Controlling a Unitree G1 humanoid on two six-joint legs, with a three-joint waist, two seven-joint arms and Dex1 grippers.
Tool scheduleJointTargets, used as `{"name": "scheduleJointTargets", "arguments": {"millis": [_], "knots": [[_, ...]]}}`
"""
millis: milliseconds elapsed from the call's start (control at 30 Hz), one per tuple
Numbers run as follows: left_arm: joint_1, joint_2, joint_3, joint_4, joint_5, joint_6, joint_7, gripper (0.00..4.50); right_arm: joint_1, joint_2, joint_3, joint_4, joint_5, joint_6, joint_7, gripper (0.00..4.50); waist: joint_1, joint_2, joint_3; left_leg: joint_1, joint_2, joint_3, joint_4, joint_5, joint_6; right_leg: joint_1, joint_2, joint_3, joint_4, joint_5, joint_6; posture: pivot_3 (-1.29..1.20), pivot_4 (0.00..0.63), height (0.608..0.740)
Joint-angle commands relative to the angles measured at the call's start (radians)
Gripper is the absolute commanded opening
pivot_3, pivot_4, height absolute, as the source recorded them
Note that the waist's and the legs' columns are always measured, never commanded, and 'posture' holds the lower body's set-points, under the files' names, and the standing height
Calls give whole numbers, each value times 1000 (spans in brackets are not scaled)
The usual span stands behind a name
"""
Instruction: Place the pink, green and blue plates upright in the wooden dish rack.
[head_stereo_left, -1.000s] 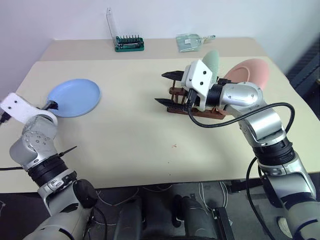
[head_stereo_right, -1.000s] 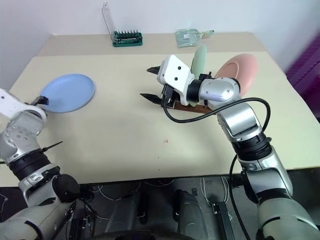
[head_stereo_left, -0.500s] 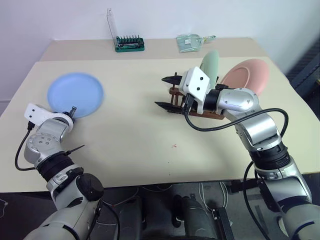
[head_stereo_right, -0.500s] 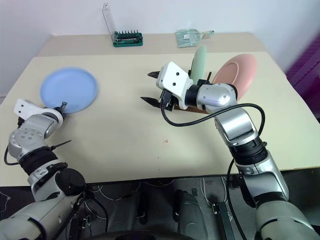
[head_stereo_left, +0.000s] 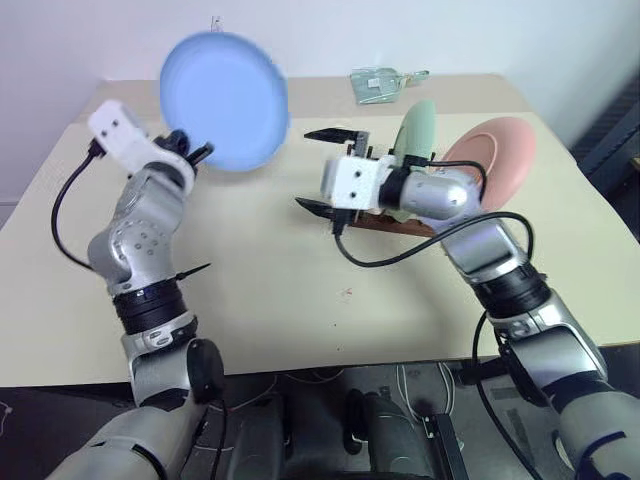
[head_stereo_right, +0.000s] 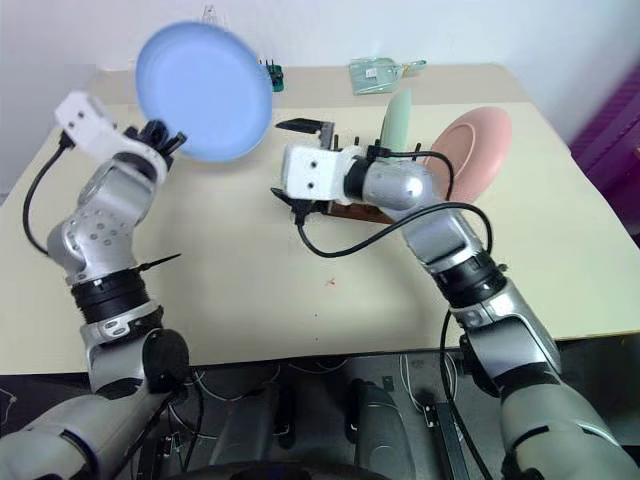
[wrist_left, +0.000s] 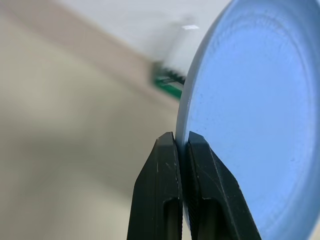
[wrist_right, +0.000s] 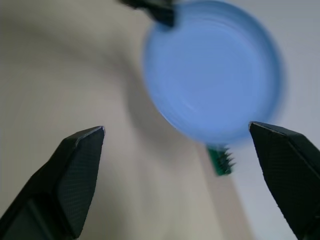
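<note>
Table (head_stereo_left: 280, 290): beige, bearing rack and plates.
Blue plate (head_stereo_left: 225, 87): lifted clear above the table's far left part, pinched at its rim by left gripper (wrist_left: 181, 145), jaws clamped tight on it.
Pink plate (head_stereo_left: 495, 155): upright, right end of rack, toward the table's right edge.
Green plate (head_stereo_left: 415, 135): upright, just beside pink.
Wooden dish rack (head_stereo_left: 395, 222): right of table centre.
Right gripper (head_stereo_left: 318, 168): spread wide, empty, just left of rack.

Silver jointed arms, black cables, white wrist housings, black fingers (wrist_left: 160, 200).
</note>
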Motion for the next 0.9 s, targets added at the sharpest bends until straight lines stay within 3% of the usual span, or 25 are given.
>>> {"name": "scheduleJointTargets", "arguments": {"millis": [33,467,567,800,900], "knots": [[-33,-9,-18,-90,-32,58,39,0,-71,21,-15,97,-84,-130,-86,4454,-4,0,0,0,0,0,0,0,0,0,0,0,0,0,0,0,150,730],[-84,-106,5,-194,-173,203,137,0,-189,73,29,392,-339,-332,-307,4454,-3,0,0,0,0,0,0,1,-1,0,1,0,0,0,0,0,150,730],[-85,-100,-2,-193,-181,212,141,0,-197,71,20,415,-366,-333,-341,3602,-5,0,0,0,0,0,0,1,-1,0,1,0,0,0,0,0,150,730],[-83,-102,2,-183,-209,225,148,0,-195,54,8,428,-413,-320,-400,59,-3,0,0,0,0,0,0,2,-4,0,1,0,0,0,0,0,150,730],[-82,-110,8,-181,-233,215,145,0,-183,47,4,412,-428,-316,-411,59,-4,0,0,0,0,0,0,2,-4,0,1,1,0,0,0,0,150,730]]}}
